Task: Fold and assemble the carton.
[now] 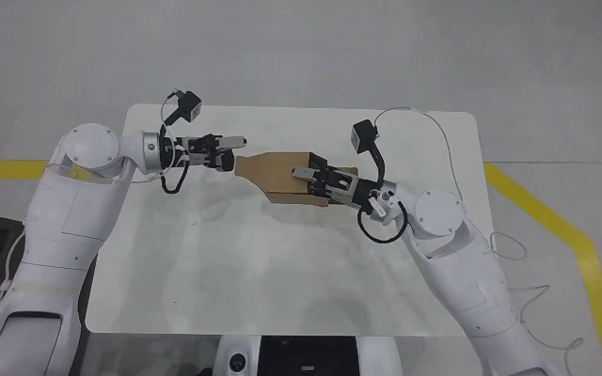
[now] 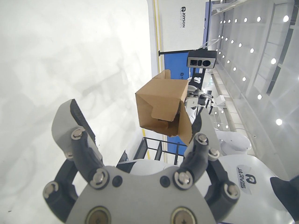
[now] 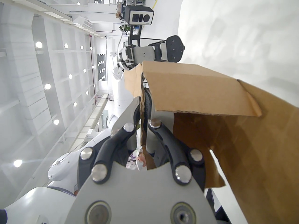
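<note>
A brown carton (image 1: pixel 282 175) hangs above the middle of the white table (image 1: pixel 282 273), its end flaps partly folded. My right gripper (image 1: pixel 303 174) is shut on one of its side panels; in the right wrist view the pads (image 3: pixel 146 101) pinch the cardboard edge of the carton (image 3: pixel 198 89). My left gripper (image 1: pixel 229 152) stands open just off the carton's left end. In the left wrist view the carton (image 2: pixel 161 101) faces my left gripper (image 2: pixel 137 120), and a loose flap (image 2: pixel 184 124) appears next to one fingertip (image 2: pixel 201 122).
The table's near half and both far corners are bare. A yellow floor line (image 1: pixel 546 211) runs past the right side. Cables (image 1: pixel 442 132) trail from the right wrist camera over the table's far right.
</note>
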{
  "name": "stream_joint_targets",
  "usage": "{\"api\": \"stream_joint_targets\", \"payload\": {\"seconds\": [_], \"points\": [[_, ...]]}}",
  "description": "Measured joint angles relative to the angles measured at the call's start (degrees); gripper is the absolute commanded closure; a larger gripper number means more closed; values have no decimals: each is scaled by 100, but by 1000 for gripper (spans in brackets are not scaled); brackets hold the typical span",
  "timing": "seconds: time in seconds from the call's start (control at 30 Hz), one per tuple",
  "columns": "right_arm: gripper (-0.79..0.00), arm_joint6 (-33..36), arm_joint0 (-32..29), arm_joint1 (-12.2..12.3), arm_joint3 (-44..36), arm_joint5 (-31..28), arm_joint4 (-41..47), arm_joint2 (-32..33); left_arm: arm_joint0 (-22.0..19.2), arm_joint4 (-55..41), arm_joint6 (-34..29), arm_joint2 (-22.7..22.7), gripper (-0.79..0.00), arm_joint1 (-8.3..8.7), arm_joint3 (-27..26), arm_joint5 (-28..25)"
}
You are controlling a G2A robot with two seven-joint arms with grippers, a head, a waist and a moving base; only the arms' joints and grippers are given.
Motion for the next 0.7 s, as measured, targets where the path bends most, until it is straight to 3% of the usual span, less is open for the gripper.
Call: {"api": "stream_joint_targets", "payload": {"seconds": [0.4,0.7], "points": [[0,-127,21,2,104,140,-201,-81,136,-251,57,-222,-785,38,-312,-314],[0,-216,81,-20,63,126,-101,-122,166,427,-135,22,-785,64,-548,-28]]}}
